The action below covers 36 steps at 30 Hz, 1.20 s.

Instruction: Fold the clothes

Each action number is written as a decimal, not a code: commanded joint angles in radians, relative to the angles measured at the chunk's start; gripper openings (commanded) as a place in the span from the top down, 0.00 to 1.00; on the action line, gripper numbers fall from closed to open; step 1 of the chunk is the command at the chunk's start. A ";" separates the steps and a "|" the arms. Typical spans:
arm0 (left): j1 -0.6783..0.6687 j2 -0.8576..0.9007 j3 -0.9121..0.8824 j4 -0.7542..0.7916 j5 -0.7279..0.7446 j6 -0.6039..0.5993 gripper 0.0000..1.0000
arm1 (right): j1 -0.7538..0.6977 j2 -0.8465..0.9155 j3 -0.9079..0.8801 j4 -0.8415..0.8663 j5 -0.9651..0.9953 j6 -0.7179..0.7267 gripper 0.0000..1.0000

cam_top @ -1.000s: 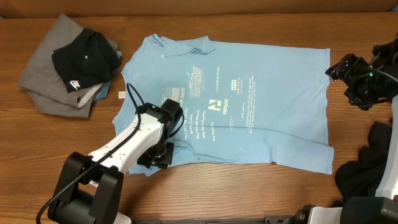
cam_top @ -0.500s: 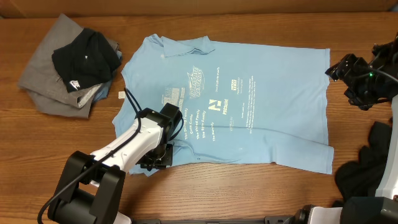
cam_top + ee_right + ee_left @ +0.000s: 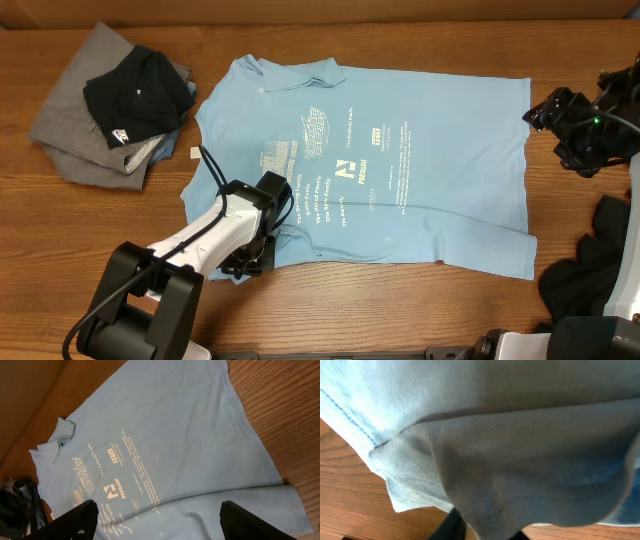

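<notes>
A light blue T-shirt (image 3: pixel 400 150) with white chest print lies spread flat on the wooden table, collar to the left. My left gripper (image 3: pixel 255 255) sits at its near left hem. In the left wrist view the blue fabric (image 3: pixel 520 435) is bunched and runs down between the two dark fingers of my left gripper (image 3: pixel 487 532), which is shut on it. My right gripper (image 3: pixel 540 112) hovers past the shirt's right edge. Its fingers stand wide apart over the shirt (image 3: pixel 175 425), so the right gripper (image 3: pixel 165 520) is open with nothing in it.
A black T-shirt (image 3: pixel 135 95) lies on a crumpled grey one (image 3: pixel 70 130) at the far left. A dark cloth heap (image 3: pixel 600 260) sits at the near right edge. Bare wood (image 3: pixel 400 300) runs along the front.
The left gripper has closed onto the shirt's near left hem and moved down slightly toward the table. The right arm has not moved.
</notes>
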 commanded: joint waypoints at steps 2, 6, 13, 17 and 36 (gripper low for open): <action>0.007 -0.008 -0.004 -0.002 0.001 -0.014 0.92 | 0.001 0.002 0.000 0.008 0.003 -0.006 0.19; 0.008 -0.009 0.029 -0.035 0.000 -0.014 0.96 | 0.001 0.002 0.000 0.010 0.003 -0.007 0.19; 0.019 -0.009 0.179 -0.190 -0.104 -0.014 0.96 | 0.001 0.002 0.000 0.011 0.008 -0.006 0.19; 0.042 -0.009 0.252 -0.260 -0.192 -0.014 0.96 | 0.001 0.003 0.000 0.013 0.076 -0.002 0.18; 0.224 -0.009 0.332 -0.054 -0.153 0.119 0.62 | -0.006 0.062 -0.014 -0.009 0.166 0.051 0.10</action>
